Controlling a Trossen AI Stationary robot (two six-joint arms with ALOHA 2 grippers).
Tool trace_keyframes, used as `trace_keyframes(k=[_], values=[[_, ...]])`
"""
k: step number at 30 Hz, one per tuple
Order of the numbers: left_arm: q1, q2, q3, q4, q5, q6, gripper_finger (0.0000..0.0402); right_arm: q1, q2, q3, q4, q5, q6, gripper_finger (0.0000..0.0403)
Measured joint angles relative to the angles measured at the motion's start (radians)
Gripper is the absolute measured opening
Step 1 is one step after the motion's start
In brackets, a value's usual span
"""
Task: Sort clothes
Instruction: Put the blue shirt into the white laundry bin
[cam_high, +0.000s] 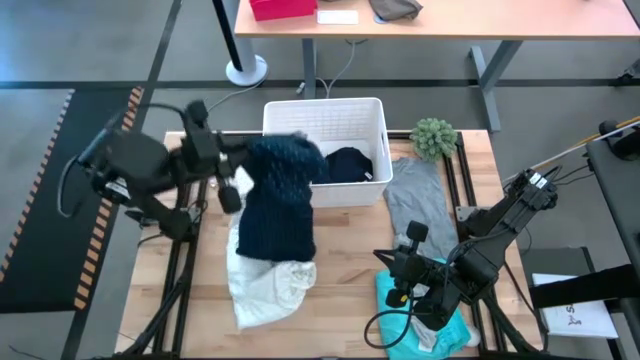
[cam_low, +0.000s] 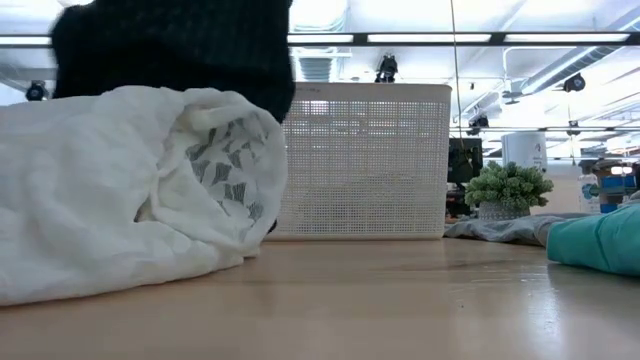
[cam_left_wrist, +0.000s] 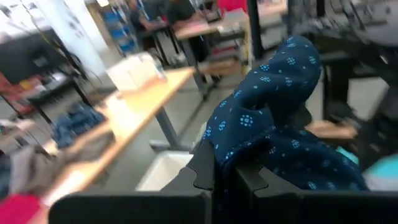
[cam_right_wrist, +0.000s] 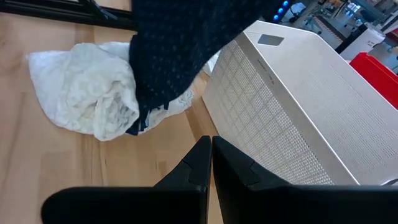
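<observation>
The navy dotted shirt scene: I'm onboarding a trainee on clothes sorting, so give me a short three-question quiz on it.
1. True or false: the left gripper is shut on the navy dotted shirt, holding it up off the table.
2. What already lies inside the white basket? A) a dark garment B) the grey tee C) nothing
3. Which cloth lies under the right gripper arm, seen from above?

Key: 1 true; 2 A; 3 the turquoise piece.

Left hand (cam_high: 232, 178) raised, clamped; right hand (cam_right_wrist: 211, 163) raised less high, pinched closed.
</observation>
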Motion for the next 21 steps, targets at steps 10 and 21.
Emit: trace_keyframes(k=[10, 21], values=[[0.084, -0.030, 0.009, 0.350, 0.025, 0.330, 0.0000, -0.024, 0.000, 0.000, 0.004, 0.008, 0.005, 0.0000], [0.108, -0.039, 0.009, 0.569, 0.078, 0.491, 0.0000, -0.147, -0.051, -0.001, 0.129, 0.030, -0.149, 0.0000]])
